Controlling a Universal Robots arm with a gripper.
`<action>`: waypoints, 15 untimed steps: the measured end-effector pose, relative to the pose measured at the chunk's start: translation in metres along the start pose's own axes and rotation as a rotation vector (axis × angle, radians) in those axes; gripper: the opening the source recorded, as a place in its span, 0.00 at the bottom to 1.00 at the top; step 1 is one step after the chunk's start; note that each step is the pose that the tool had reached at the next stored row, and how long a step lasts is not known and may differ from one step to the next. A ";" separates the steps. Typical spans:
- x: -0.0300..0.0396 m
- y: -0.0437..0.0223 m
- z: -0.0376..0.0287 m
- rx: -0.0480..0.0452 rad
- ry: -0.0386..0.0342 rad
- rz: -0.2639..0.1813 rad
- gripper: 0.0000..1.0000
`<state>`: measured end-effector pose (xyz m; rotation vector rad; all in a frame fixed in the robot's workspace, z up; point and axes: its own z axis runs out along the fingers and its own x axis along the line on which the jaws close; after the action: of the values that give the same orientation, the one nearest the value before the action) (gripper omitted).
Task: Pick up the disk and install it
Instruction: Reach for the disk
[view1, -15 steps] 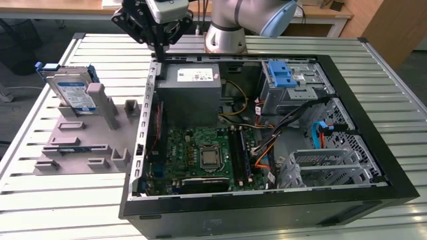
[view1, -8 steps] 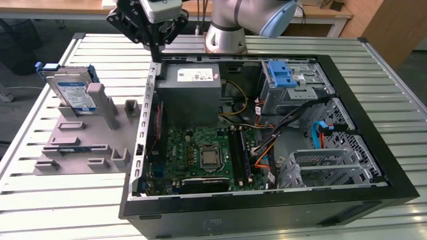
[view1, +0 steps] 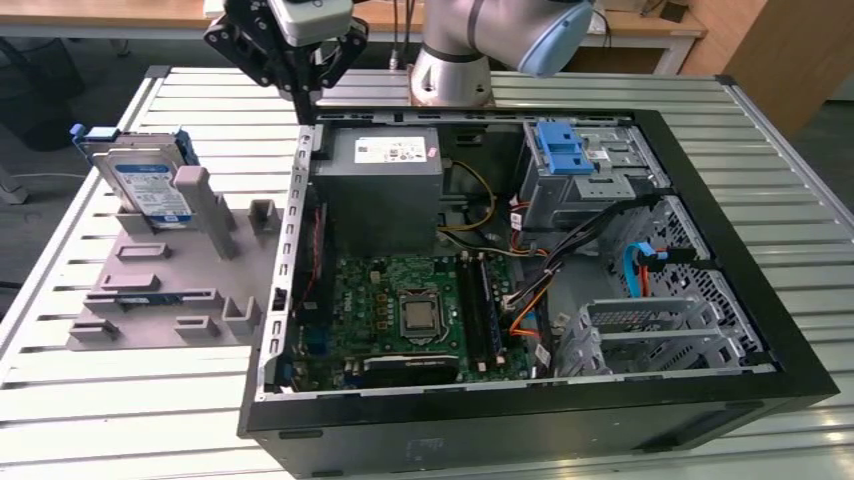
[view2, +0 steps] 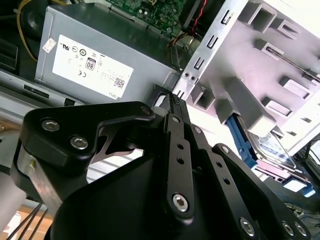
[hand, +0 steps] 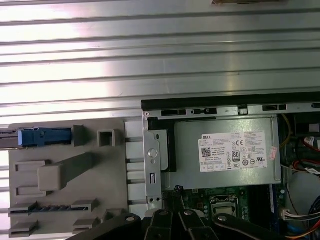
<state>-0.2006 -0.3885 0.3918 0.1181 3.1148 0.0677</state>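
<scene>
The disk is a silver drive with a white-and-blue label and a blue frame. It stands on edge at the far end of a grey holder block, on the exterior view's left. The wrist views show it too: its silver face and its blue top edge. My gripper hangs above the case's far left corner, right of the disk and apart from it. The black fingers lie together with nothing between them. The gripper's knuckles show over the case wall.
An open computer case lies on the slatted metal table. Inside it are a grey power-supply box, the motherboard, a blue latch, loose cables and a metal drive cage. The arm's base stands behind the case.
</scene>
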 end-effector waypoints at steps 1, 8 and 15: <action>0.0009 0.0001 0.0000 0.0000 0.0001 0.000 0.11; 0.0082 0.0014 0.0001 0.0002 0.0008 0.000 0.11; 0.0156 0.0029 0.0004 0.0002 0.0018 0.000 0.11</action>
<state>-0.2160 -0.3844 0.3912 0.1182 3.1166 0.0675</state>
